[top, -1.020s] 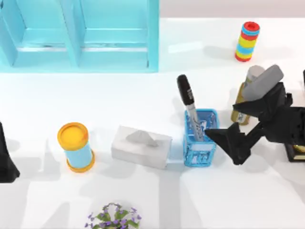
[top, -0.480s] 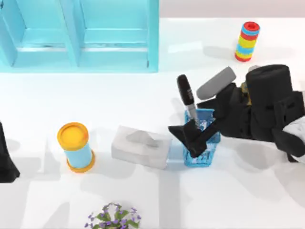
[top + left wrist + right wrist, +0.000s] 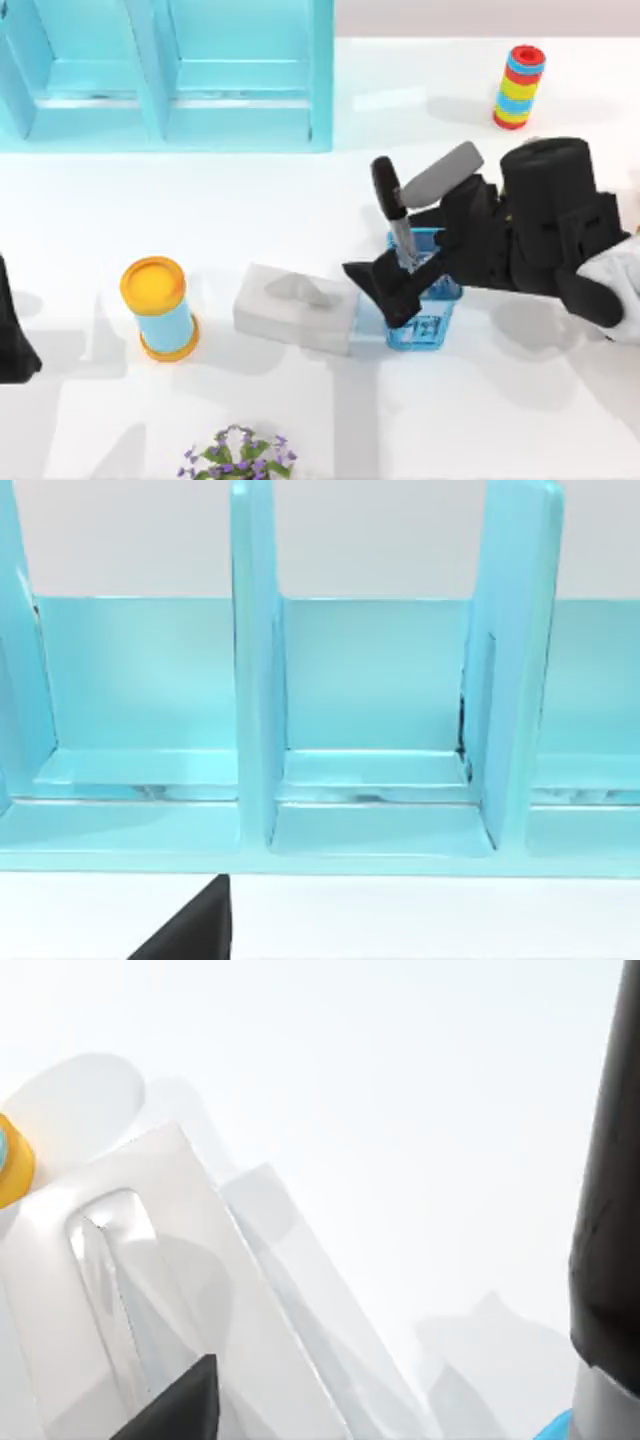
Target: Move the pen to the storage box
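Observation:
The pen (image 3: 391,205), with a black cap and a pale barrel, stands tilted in a small blue mesh basket (image 3: 425,318) right of the table's middle. My right gripper (image 3: 378,293) reaches in from the right, low at the basket's left side beside the pen's barrel, and is open. In the right wrist view the pen's cap (image 3: 610,1210) rises close by, and one of the fingertips (image 3: 185,1405) shows. The cyan storage box (image 3: 165,75) with open compartments stands at the back left. My left gripper (image 3: 12,335) is parked at the left edge, facing the storage box (image 3: 380,680).
A white tissue box (image 3: 297,308) lies just left of the basket. Farther left is a blue can with a yellow lid (image 3: 155,305). A small flowering plant (image 3: 237,455) sits at the front edge. A stack of coloured rings (image 3: 520,85) stands at the back right.
My right arm has swung left from the table's right side, bringing its gripper over the basket to the pen's barrel. The pen and my left arm have stayed put.

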Controlling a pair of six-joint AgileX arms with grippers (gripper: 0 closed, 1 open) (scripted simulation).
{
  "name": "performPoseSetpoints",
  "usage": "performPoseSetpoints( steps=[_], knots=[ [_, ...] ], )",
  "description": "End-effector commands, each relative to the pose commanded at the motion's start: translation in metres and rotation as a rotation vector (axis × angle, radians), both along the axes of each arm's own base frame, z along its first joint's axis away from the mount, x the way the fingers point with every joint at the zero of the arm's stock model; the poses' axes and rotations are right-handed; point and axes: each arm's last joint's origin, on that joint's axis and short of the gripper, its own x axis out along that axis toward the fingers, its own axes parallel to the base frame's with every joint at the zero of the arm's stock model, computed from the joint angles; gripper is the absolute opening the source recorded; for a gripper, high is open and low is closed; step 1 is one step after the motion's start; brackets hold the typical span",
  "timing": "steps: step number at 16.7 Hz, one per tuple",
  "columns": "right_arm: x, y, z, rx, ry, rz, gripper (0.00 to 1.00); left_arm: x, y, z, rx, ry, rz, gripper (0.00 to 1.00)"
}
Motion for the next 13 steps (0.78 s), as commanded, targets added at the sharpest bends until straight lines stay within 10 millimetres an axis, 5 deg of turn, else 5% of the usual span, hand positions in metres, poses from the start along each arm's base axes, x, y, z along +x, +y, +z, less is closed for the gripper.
performPoseSetpoints(
  steps=[12, 13],
  knots=[
    [0.0, 0.0, 0.0, 0.0, 0.0, 0.0, 0.02, 0.0, 0.0, 0.0, 0.0, 0.0, 0.0, 1.0],
    [0.0, 0.0, 0.0, 0.0, 0.0, 0.0, 0.0, 0.0, 0.0, 0.0, 0.0, 0.0, 0.0, 1.0]
  ],
)
